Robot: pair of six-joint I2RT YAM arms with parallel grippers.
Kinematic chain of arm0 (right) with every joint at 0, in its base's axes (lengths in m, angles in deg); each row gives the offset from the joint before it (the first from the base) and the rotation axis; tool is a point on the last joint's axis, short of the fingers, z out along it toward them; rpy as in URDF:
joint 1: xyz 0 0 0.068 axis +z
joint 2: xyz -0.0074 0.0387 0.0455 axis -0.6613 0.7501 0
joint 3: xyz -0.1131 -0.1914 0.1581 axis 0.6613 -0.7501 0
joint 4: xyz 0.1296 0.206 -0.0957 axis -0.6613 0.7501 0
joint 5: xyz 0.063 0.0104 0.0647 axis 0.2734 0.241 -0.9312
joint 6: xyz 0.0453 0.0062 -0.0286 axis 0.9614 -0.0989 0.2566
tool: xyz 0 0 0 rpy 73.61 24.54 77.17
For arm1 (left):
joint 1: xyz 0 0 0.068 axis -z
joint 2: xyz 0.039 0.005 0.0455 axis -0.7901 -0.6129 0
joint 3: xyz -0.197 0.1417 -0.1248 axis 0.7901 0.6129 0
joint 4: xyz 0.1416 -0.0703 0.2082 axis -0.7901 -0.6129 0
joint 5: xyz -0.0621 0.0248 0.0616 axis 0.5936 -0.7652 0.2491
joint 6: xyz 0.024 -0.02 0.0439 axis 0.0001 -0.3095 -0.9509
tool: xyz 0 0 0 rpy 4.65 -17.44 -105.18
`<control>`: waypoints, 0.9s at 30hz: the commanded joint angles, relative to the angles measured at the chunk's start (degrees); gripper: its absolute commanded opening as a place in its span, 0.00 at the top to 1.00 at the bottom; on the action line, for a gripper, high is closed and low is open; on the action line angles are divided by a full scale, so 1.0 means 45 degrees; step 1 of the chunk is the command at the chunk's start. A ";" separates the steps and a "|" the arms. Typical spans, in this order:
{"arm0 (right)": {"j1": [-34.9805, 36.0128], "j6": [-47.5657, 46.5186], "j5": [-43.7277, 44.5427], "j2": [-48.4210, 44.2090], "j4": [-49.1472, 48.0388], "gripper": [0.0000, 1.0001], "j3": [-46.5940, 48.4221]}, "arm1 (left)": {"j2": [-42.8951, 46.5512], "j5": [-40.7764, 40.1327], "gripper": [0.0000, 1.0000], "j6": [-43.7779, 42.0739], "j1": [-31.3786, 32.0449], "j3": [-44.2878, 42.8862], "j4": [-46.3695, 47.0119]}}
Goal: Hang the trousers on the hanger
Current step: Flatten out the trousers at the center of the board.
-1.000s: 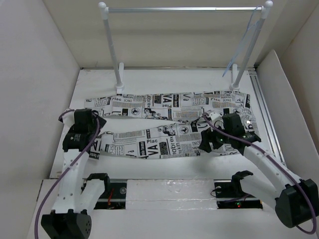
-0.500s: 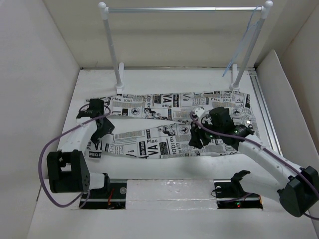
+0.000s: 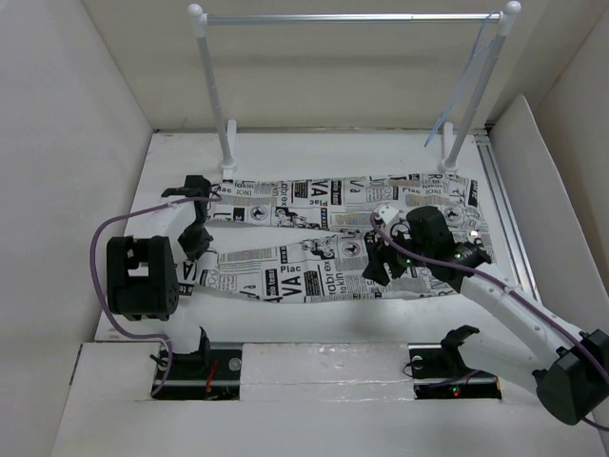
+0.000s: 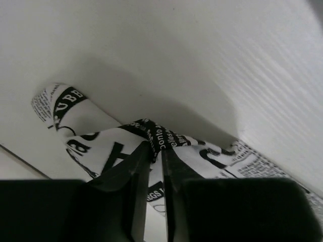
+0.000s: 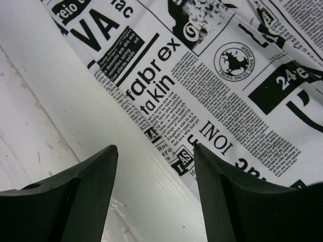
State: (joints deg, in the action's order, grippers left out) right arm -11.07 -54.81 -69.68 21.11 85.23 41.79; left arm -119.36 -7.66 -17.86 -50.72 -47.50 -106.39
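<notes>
On the table (image 3: 314,157), left tool (image 4: 155,151) seemingly pinches the trousers (image 3: 285,276); right tool (image 5: 154,148) open above them.

One pair of trousers (image 3: 324,248) lies on the single tabletop (image 3: 314,152). One hanger (image 3: 462,84) hangs on one rack (image 3: 352,17) (two posts, one crossbar between them). Two robot arms are in view, a left arm (image 3: 141,276) and a right arm (image 3: 514,309), each with one set of two jaws.

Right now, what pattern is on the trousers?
The trousers are white with black newspaper print; right wrist view.
</notes>
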 commanded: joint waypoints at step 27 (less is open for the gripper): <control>-0.1291 -0.0258 0.0198 -0.0754 0.0421 0.26 -0.0191 | -0.1081 -0.0517 0.23 -0.0893 -0.0289 -0.4734 0.0443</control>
State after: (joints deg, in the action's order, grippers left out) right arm -17.06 -55.27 -68.74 19.82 87.44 41.42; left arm -135.69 -8.58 -22.41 -51.16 -71.39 -104.03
